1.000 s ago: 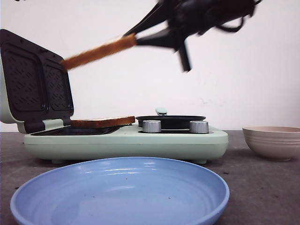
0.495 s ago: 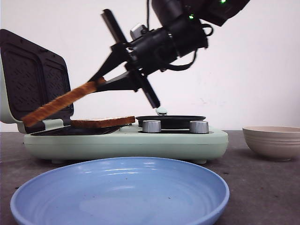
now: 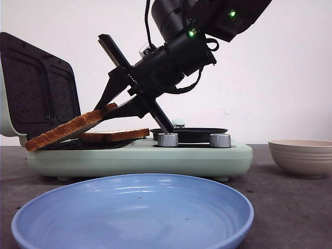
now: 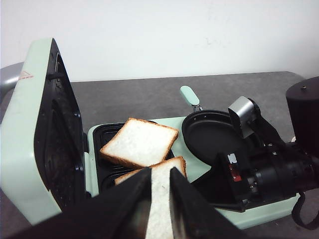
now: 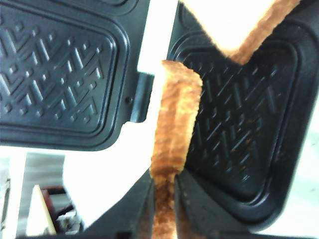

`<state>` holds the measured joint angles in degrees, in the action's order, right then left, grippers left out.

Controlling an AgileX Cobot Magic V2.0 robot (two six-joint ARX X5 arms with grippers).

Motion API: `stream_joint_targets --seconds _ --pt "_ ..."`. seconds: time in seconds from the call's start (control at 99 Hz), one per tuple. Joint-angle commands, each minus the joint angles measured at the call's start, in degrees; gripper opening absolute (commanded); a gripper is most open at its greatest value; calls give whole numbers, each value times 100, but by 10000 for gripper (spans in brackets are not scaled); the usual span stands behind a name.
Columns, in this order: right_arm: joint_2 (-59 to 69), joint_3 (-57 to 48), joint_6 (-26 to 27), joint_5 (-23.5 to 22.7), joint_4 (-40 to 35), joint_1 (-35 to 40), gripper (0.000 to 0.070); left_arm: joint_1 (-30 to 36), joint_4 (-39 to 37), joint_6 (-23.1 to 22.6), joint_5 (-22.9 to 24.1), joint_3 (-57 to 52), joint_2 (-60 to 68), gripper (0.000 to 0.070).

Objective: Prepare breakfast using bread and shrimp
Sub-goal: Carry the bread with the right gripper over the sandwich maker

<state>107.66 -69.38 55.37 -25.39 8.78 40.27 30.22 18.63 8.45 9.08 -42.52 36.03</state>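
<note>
One slice of bread (image 3: 114, 135) lies flat on the dark grill plate of the mint-green sandwich maker (image 3: 140, 155). My right gripper (image 3: 109, 110) is shut on the crust edge of a second slice (image 3: 67, 127). That slice tilts down to the left, its low end at the maker's left edge under the raised lid (image 3: 36, 88). In the right wrist view, the fingers (image 5: 163, 179) pinch that slice (image 5: 174, 109) edge-on. My left gripper (image 4: 159, 170) hovers above, jaws slightly apart and holding nothing; both slices (image 4: 142, 144) show beyond it. The shrimp is out of view.
A small black round pan (image 3: 189, 134) sits on the maker's right half, behind two silver knobs (image 3: 167, 139). A wide blue plate (image 3: 233, 199) fills the near foreground. A beige ribbed bowl (image 3: 301, 155) stands on the table at the right.
My right arm has swung down and to the left with the slice, from high above the maker to a low tilt, its far end now down at the maker's left edge.
</note>
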Motion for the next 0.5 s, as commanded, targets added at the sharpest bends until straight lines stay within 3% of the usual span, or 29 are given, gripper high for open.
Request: stream_joint_targets --seconds 0.0,0.323,0.404,0.485 --pt "144 -92 20 201 -70 -4 2 17 -52 -85 17 -33 20 28" --pt "149 -92 -17 597 -140 -72 2 17 -50 -94 17 -33 20 28" --pt "149 -92 -31 557 -136 -98 2 17 -50 -94 15 -33 20 28" --pt "184 -92 -48 232 -127 -125 2 17 -50 -92 15 -33 22 28"
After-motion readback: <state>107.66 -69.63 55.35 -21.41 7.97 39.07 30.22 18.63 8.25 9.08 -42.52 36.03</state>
